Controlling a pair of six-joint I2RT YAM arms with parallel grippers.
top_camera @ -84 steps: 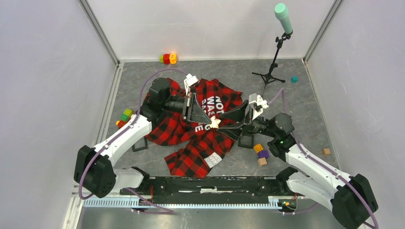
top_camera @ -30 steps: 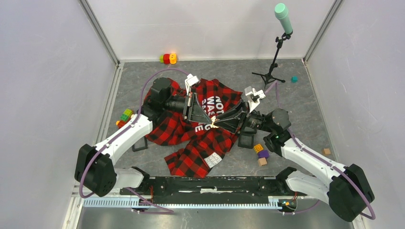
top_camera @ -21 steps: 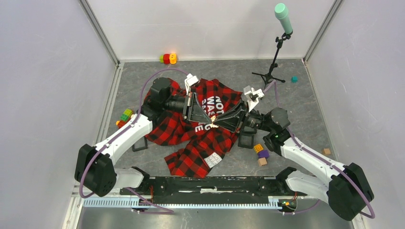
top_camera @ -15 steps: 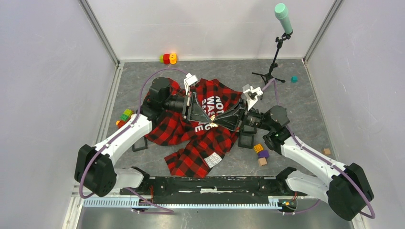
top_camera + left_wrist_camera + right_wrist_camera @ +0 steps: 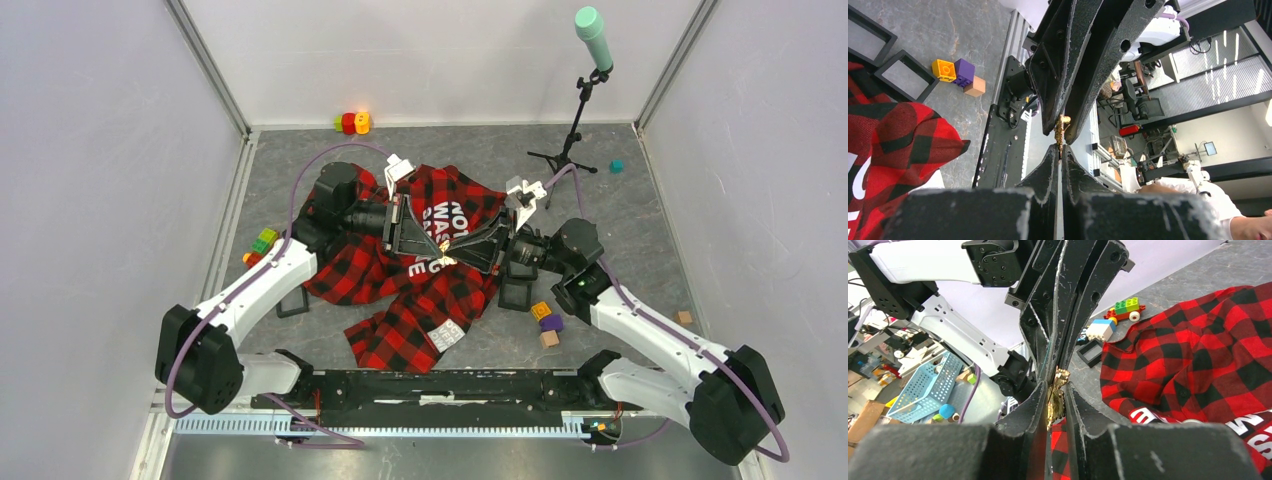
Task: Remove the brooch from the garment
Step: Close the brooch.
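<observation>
The garment point(image 5: 400, 290), a red-and-black check shirt with white letters, lies crumpled mid-floor. My two grippers meet tip to tip well above it. The small gold brooch point(image 5: 443, 250) sits between them. My left gripper point(image 5: 437, 246) reaches in from the left and is shut, its tips pinching one end of the brooch point(image 5: 1062, 129). From the right, my right gripper point(image 5: 451, 253) is closed on the brooch's body point(image 5: 1054, 400), with check fabric point(image 5: 1188, 355) showing beneath the fingers. The brooch is no longer pinned to the cloth.
A microphone stand point(image 5: 575, 120) stands at the back right. Toy blocks lie at the right point(image 5: 547, 322), left point(image 5: 262, 245) and back point(image 5: 350, 122). Black square frames point(image 5: 515, 292) point(image 5: 293, 300) sit beside the shirt. Walls close in on three sides.
My right gripper has slid left toward the left gripper's tips and narrowed onto the brooch. The left arm has held still, shut.
</observation>
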